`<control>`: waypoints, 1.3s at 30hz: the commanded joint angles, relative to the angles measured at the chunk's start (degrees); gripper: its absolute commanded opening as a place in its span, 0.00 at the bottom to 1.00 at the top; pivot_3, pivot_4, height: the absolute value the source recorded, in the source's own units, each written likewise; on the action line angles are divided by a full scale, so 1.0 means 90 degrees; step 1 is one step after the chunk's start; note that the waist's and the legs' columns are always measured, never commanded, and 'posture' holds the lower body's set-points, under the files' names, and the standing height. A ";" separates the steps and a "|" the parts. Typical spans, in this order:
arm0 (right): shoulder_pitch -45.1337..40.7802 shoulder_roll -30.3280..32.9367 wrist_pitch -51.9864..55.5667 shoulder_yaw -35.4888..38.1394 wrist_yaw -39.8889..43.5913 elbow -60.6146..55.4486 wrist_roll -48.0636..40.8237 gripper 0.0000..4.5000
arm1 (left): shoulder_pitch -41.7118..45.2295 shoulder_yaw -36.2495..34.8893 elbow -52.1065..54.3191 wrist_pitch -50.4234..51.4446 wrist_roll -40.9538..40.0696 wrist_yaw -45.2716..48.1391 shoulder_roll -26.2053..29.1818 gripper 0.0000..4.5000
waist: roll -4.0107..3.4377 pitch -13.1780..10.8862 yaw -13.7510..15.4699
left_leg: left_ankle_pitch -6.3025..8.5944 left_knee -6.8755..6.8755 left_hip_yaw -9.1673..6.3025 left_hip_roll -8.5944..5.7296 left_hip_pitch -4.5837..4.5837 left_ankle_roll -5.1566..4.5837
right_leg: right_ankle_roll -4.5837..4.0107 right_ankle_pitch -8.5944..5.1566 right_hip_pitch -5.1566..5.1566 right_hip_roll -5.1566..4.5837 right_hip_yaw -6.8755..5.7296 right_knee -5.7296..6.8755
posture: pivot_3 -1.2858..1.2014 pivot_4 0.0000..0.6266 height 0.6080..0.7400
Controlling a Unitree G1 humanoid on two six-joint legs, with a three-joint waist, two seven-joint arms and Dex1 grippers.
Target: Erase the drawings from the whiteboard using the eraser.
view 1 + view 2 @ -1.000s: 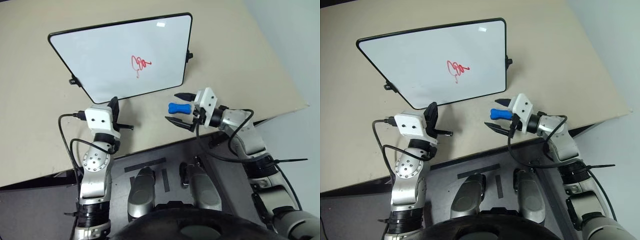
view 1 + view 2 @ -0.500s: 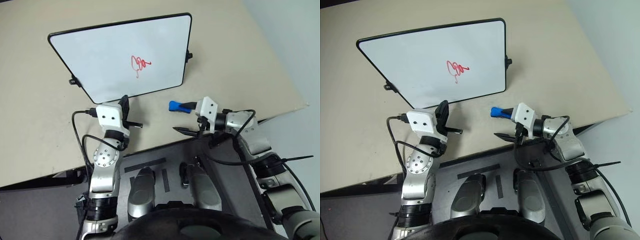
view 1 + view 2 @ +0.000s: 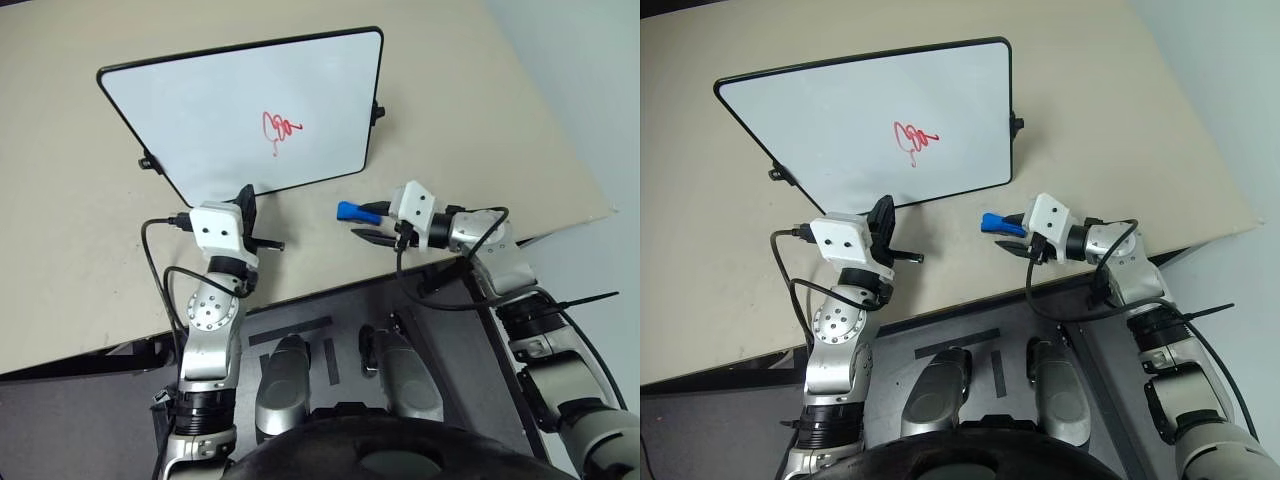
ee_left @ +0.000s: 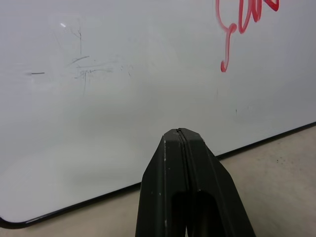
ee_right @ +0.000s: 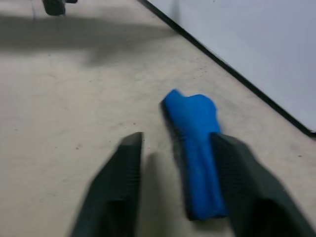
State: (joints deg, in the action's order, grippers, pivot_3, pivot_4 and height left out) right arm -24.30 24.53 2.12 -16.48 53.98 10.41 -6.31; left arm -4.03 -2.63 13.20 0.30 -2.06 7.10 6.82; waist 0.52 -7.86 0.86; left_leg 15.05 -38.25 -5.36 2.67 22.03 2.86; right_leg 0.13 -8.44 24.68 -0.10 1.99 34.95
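Note:
The whiteboard (image 3: 200,110) stands tilted on the tan table, with the red drawings (image 3: 280,128) near its middle. The blue eraser (image 3: 350,211) lies on the table just off the board's near right corner. My right gripper (image 3: 368,224) is low over the table with the eraser (image 5: 195,143) between its fingers. The eraser lies against one finger (image 5: 242,182), and a gap is left to the other finger (image 5: 118,192). My left gripper (image 4: 180,131) is shut and empty, its tip at the board's near edge, and the tail of the drawings (image 4: 226,54) shows beyond it.
The tan table (image 3: 480,100) ends close behind my right wrist at its front edge (image 3: 330,285). Its right edge (image 3: 570,140) runs diagonally past the board. Small black clips (image 3: 378,110) stick out from the board's sides.
My right gripper's fingers have narrowed from wide open to close around the eraser. The eraser and the board are where they were.

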 commanded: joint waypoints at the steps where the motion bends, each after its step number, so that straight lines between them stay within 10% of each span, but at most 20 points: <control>1: -0.0057 -0.0024 -0.0143 0.0087 -0.0061 0.0046 0.0095 0.15 | 0.0054 -0.0031 0.0038 -0.0153 0.0032 -0.0040 0.0018 0.00 | 0.0000 0.0000 0.0000 | 0.0000 0.0000 0.0000 0.0000 0.0000 0.0000 | 0.0000 0.0000 0.0000 0.0000 0.0000 0.0000 | 0.52 0.24 1.00; 3: -0.0068 -0.0038 -0.0181 0.0096 -0.0070 0.0045 0.0107 0.00 | 0.0064 -0.0039 0.0030 -0.0155 0.0030 -0.0036 0.0022 0.00 | 0.0000 0.0000 0.0000 | 0.0000 0.0001 0.0000 0.0000 0.0000 0.0000 | 0.0000 0.0000 0.0001 0.0000 0.0000 0.0000 | 0.52 0.24 1.00; 13: -0.0772 -0.0502 -0.0990 -0.0092 -0.0027 -0.0287 0.0266 0.00 | -0.0153 -0.0094 0.0216 -0.0147 0.0025 -0.0013 0.0037 0.00 | -0.0006 -0.0004 -0.0048 | 0.0000 0.0003 0.0001 0.0001 0.0001 0.0000 | -0.0003 0.0002 0.0009 0.0001 0.0001 0.0001 | 0.52 0.24 1.00; 24: -0.2434 -0.1226 -0.3856 -0.0686 -0.0684 0.2438 0.1681 0.00 | -0.0454 -0.0123 0.0363 -0.0137 0.0010 -0.0037 0.0015 0.00 | -0.0006 -0.0004 -0.0019 | 0.0007 0.0017 -0.0004 0.0004 0.0014 0.0003 | -0.0014 0.0003 0.0036 -0.0009 -0.0001 0.0001 | 0.52 0.24 1.00; 39: -0.3770 -0.1545 -0.5503 -0.0544 -0.3247 0.4699 0.3125 0.00 | -0.0408 -0.0103 0.0343 -0.0157 0.0039 -0.0096 -0.0023 0.00 | -0.0008 -0.0005 -0.0022 | 0.0010 0.0020 -0.0005 0.0012 0.0045 0.0003 | -0.0044 0.0032 0.0081 -0.0012 -0.0009 0.0016 | 0.52 0.24 1.00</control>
State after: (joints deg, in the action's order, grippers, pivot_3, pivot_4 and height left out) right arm -55.03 10.22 -46.43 -23.59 29.34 53.68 21.96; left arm -8.01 -3.68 14.18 0.02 -2.04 6.48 6.67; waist 0.45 -7.90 0.66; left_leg 15.14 -38.08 -5.40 2.78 22.44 2.88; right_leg -0.27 -8.11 25.42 -0.21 1.90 35.10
